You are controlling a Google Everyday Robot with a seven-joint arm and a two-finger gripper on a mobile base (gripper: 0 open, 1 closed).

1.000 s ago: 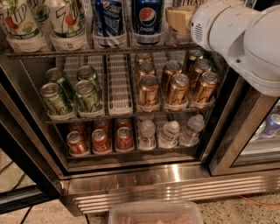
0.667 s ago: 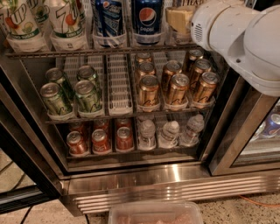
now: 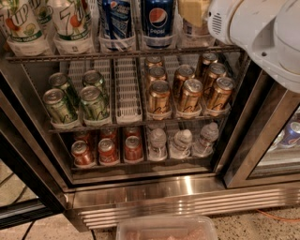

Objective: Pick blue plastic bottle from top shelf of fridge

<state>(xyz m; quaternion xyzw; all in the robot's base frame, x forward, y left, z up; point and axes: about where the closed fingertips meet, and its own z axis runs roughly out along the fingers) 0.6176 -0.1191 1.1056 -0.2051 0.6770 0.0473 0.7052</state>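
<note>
Blue plastic bottle (image 3: 194, 13) stands upright at 9 o'clock of the white arm (image 3: 255, 33); the tool is hidden behind the arm, state cannot be told.

White arm (image 3: 253, 28) by blue plastic bottle (image 3: 193, 11), top shelf (image 3: 117, 54); claw hidden.

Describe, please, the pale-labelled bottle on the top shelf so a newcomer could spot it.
Follow the fridge's top shelf to its right end, beside the white arm, its tool out of view. The bottle there has a pale yellowish label, unlike the blue Pepsi and green 7UP bottles.
</note>
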